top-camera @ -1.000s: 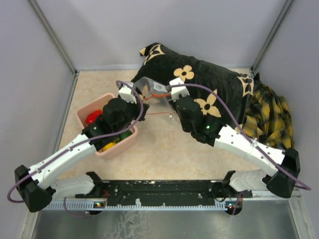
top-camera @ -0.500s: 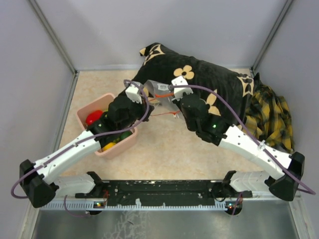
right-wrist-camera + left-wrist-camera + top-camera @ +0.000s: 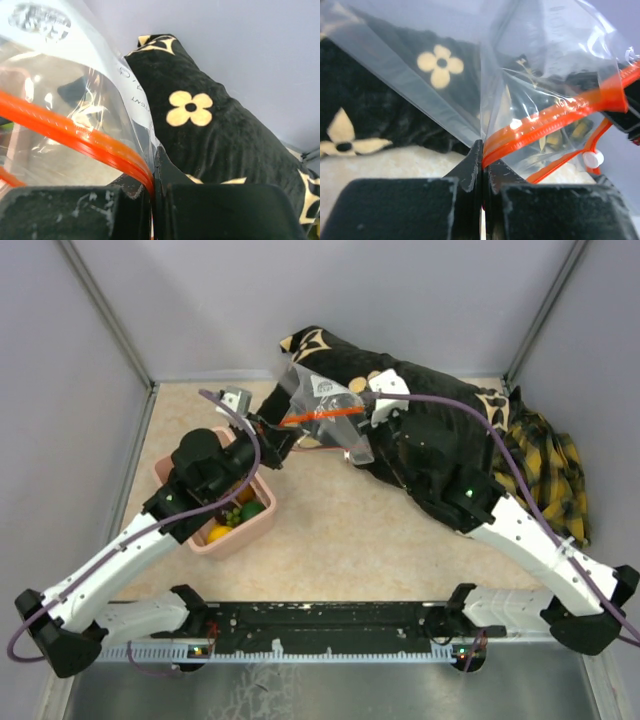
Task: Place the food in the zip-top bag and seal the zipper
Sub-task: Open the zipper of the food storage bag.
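Note:
The zip-top bag (image 3: 322,408) hangs clear of the table, stretched between my two grippers in front of the black cushion. Its zipper (image 3: 322,416) runs taut from left to right. My left gripper (image 3: 277,430) is shut on the strip's left end, seen close in the left wrist view (image 3: 482,152) with the zipper (image 3: 555,117) and the bag (image 3: 545,60). My right gripper (image 3: 363,412) is shut on the right end, seen in the right wrist view (image 3: 152,175) with the zipper (image 3: 65,131) and the bag (image 3: 60,60). The food (image 3: 249,509) lies in the pink tub (image 3: 262,525), partly hidden by my left arm.
A black cushion with cream flowers (image 3: 440,405) lies across the back, right behind the bag. A yellow plaid cloth (image 3: 545,470) lies at the right wall. Grey walls close in the left, back and right sides.
Both grippers have risen with the bag. The zipper strip has gone from slack to taut in the air.

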Available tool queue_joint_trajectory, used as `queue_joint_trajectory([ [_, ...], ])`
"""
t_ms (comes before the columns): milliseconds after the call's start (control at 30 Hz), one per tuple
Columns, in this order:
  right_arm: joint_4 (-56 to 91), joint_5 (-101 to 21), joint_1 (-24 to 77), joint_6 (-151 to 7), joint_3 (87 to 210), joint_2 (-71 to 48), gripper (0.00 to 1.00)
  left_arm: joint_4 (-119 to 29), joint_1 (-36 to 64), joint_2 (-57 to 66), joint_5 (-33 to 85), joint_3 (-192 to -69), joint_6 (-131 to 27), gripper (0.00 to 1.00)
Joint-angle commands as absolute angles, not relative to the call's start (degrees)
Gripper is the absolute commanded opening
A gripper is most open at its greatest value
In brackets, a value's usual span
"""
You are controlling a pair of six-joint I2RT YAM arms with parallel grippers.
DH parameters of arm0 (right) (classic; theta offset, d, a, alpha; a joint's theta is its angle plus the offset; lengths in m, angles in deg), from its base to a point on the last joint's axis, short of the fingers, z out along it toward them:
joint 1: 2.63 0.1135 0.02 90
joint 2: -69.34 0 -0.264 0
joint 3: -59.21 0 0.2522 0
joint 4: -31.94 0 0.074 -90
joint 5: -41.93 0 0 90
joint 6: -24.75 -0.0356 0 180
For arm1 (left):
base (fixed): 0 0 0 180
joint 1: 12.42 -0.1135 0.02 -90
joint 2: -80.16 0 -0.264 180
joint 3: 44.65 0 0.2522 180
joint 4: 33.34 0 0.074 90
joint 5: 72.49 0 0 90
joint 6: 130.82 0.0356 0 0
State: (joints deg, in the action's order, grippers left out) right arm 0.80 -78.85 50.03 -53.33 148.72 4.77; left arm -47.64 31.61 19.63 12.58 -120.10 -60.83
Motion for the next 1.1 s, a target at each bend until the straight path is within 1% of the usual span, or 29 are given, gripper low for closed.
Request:
queue_joint_trajectory([
  [0, -9.7, -79.0, 49.29, -59.49, 149.08, 2.55, 0.0, -47.55, 28.8, 18.62, 18.14, -112.22, -68.91, 0.0],
  [100, -15.59, -76.39, 49.26, -62.39, 148.73, 2.95, 0.0, -46.94, 28.65, 20.2, 15.8, -107.79, -69.84, 0.0],
  [233, -20.71, -79.63, 48.27, -64.14, 146.86, 3.92, 0.0, -49.44, 27.45, 20.43, 14.53, -105.28, -70.01, 0.0],
  [367, -25.91, -76.01, 47.66, -66.89, 147.66, 1.57, 0.0, -49.68, 27.4, 17.61, 19.15, -105.96, -70.31, 0.0],
  [500, -27.07, -70.38, 47.64, -69.35, 150.12, -2.64, 0.0, -48.81, 27.39, 12.82, 23.74, -108.0, -70.57, 0.0],
  [533, -27.15, -69.45, 47.64, -69.89, 150.89, -3.76, 0.0, -48.26, 27.4, 11.66, 24.59, -108.39, -70.73, 0.01],
  [600, -27.33, -68.37, 47.68, -70.97, 152.14, -5.77, 0.0, -47.71, 27.3, 9.49, 25.54, -109.29, -71.15, 0.07],
  [667, -27.62, -68.02, 47.65, -71.88, 153.12, -7.65, 0.0, -48.05, 27.31, 8.83, 25.63, -109.96, -71.36, 0.08],
  [700, -28.06, -67.9, 47.71, -72.3, 153.72, -8.45, 0.0, -48.1, 27.31, 9.05, 25.29, -109.93, -71.47, 0.11],
  [767, -29.33, -68.24, 47.68, -73.35, 155.09, -10.17, 0.0, -47.72, 27.26, 10.17, 24.41, -109.19, -71.6, 0.2],
  [867, -31.73, -69.15, 47.77, -74.59, 157.33, -13.0, 0.0, -46.12, 27.1, 12.64, 23.03, -107.43, -71.68, 0.29],
  [967, -34.16, -72.06, 48.94, -74.97, 160.06, -15.94, 0.0, -45.83, 26.66, 14.42, 22.42, -106.58, -72.14, 0.43],
  [1067, -35.72, -76.47, 50.93, -75.21, 161.84, -17.97, 0.0, -46.49, 26.39, 15.38, 21.62, -106.5, -72.5, 0.49],
])
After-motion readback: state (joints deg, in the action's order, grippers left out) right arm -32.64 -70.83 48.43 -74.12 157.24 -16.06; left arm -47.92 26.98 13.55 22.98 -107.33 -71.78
